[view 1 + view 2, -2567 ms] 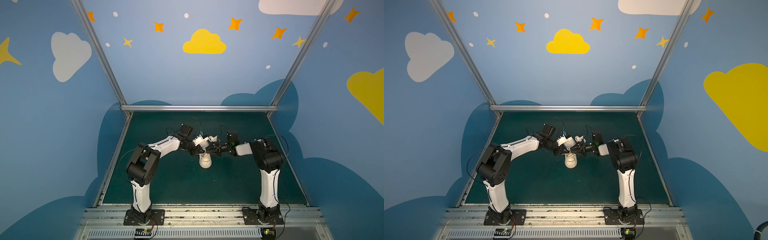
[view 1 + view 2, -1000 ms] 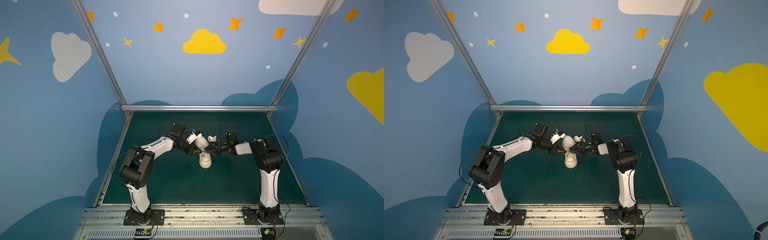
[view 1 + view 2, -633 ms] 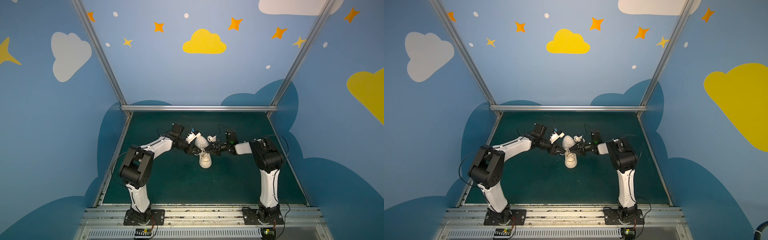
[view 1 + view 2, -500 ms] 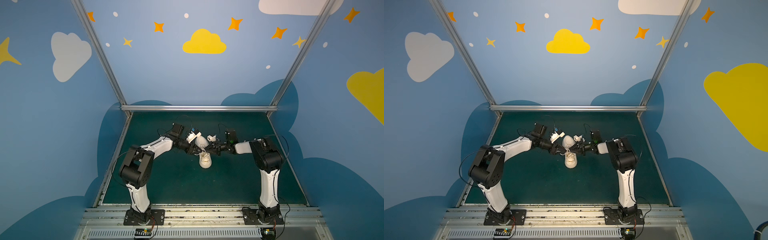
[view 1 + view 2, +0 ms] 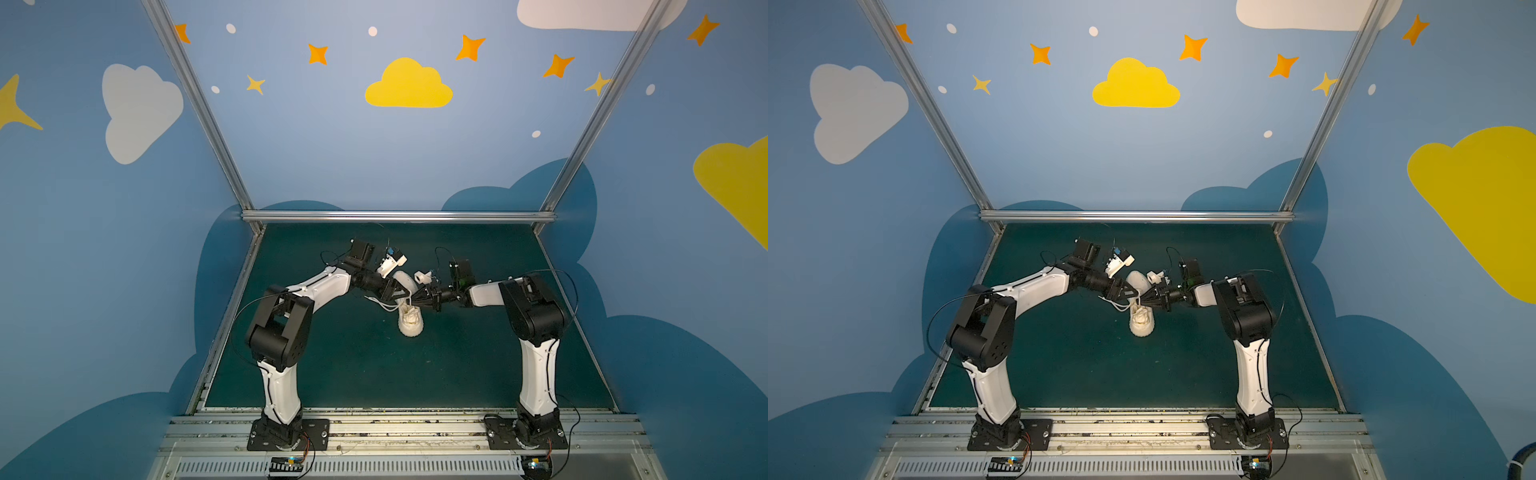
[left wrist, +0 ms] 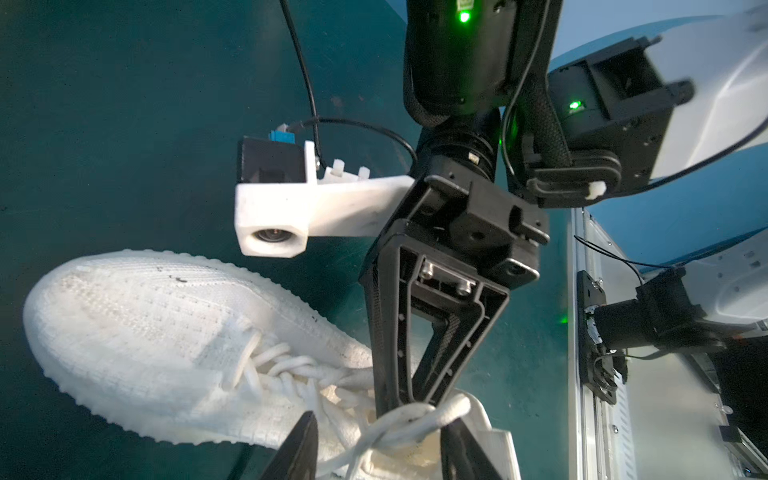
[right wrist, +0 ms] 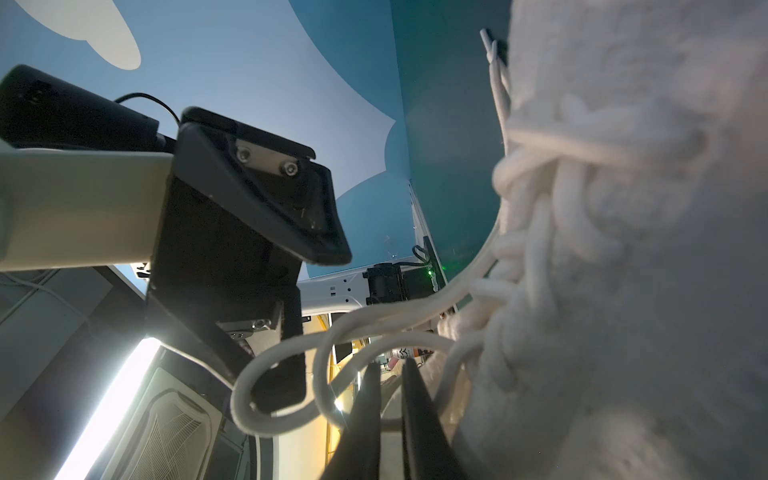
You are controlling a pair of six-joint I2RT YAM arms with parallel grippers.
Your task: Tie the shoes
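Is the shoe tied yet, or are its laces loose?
Not tied. The laces trail off the shoe in loose loops with no bow; the right gripper pinches one strand.

One white sneaker (image 5: 409, 324) on one green table (image 5: 332, 365). Two black-and-white robot arms: one left arm (image 5: 320, 286), one right arm (image 5: 486, 293).

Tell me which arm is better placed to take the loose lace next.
Left, probably. The left gripper is open, its jaws on either side of a lace, over the sneaker. The right gripper seems shut on the lace, so it is not free.
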